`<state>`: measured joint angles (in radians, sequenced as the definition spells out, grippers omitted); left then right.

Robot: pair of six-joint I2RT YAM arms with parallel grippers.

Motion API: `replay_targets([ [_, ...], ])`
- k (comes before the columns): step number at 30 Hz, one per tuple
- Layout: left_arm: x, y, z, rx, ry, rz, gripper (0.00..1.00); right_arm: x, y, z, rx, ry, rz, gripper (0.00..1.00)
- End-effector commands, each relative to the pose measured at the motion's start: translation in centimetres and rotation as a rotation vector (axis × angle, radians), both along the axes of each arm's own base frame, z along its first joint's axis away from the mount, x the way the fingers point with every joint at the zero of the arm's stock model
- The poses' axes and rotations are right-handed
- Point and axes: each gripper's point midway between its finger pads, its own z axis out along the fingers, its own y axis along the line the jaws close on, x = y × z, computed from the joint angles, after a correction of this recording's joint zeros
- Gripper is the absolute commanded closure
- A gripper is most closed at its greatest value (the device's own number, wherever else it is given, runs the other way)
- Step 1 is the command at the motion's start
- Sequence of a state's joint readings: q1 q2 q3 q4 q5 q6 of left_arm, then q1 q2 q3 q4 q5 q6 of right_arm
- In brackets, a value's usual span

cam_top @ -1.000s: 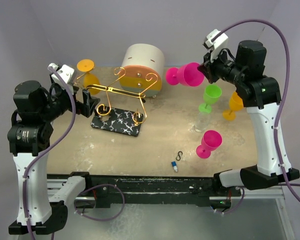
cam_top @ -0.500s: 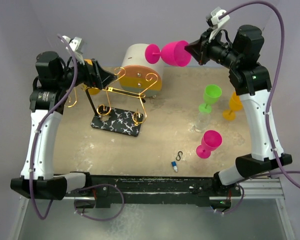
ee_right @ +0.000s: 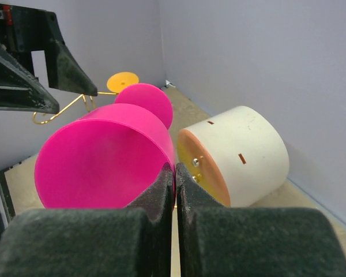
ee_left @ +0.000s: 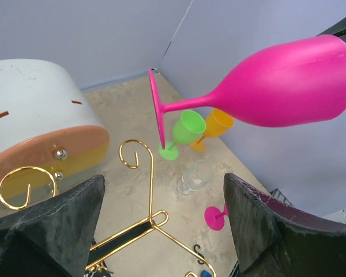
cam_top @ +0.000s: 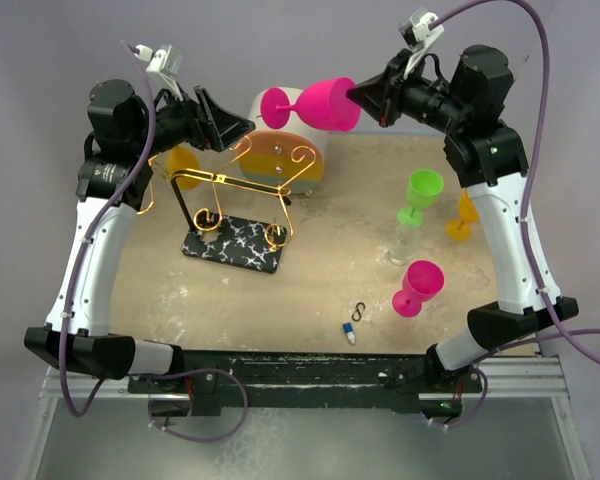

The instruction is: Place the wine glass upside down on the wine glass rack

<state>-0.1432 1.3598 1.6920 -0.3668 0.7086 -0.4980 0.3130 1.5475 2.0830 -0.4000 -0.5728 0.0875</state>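
While the right gripper pinches its rim tightly, a pink wine glass lies sideways in the air, not yet on the wine glass rack
The glass's open bowl faces the right arm and its round foot points toward the left arm, high above the table and overlapping the round cream drawer box in the overhead view. The left gripper hangs with its jaws spread wide and nothing between them, near the foot but apart from it. The gold wire rack stands upright on its black marbled base, just beside the box. An orange glass shows at the rack's left arm. A green glass, a second orange glass, a clear glass and a second pink glass sit on the table's right side
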Motion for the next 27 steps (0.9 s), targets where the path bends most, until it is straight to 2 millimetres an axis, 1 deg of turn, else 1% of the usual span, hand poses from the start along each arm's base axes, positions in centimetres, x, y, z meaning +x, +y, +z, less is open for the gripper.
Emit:
replay_targets([
  [1,0.3,0.0,2.5,-0.035,-0.045,0.039,0.15,-2.5,0.9,4.0,0.052,-0.105,0.048,1.0],
  [3,0.4,-0.3,2.0,-0.032,-0.029,0.041,0.16,-2.5,1.3,3.9,0.043,-0.109,0.057,1.0],
  [6,0.1,-0.8,1.6,-0.028,-0.015,0.033,0.17,-2.5,2.1,3.5,0.023,-0.106,0.073,1.0],
  [8,0.2,-0.8,1.3,-0.024,-0.008,0.039,0.2,-2.4,2.6,3.0,0.013,-0.101,0.081,1.0],
  [13,0.8,-0.9,0.4,-0.01,0.015,0.047,0.32,-2.3,3.2,2.4,-0.005,-0.097,0.09,1.0],
  [15,0.8,-1.2,0.2,-0.009,0.017,0.032,0.39,-2.2,3.4,2.2,-0.011,-0.094,0.091,1.0],
  [20,1.0,-1.6,0.0,-0.004,0.023,0.017,0.52,-2.3,3.4,2.1,-0.022,-0.099,0.09,1.0],
  [24,1.2,-2.0,-0.2,-0.001,0.034,-0.001,0.68,-2.4,3.4,2.1,-0.027,-0.103,0.091,1.0],
  [27,1.3,-2.1,-0.4,0.003,0.036,-0.002,0.75,-2.4,3.4,2.1,-0.029,-0.105,0.091,1.0],
])
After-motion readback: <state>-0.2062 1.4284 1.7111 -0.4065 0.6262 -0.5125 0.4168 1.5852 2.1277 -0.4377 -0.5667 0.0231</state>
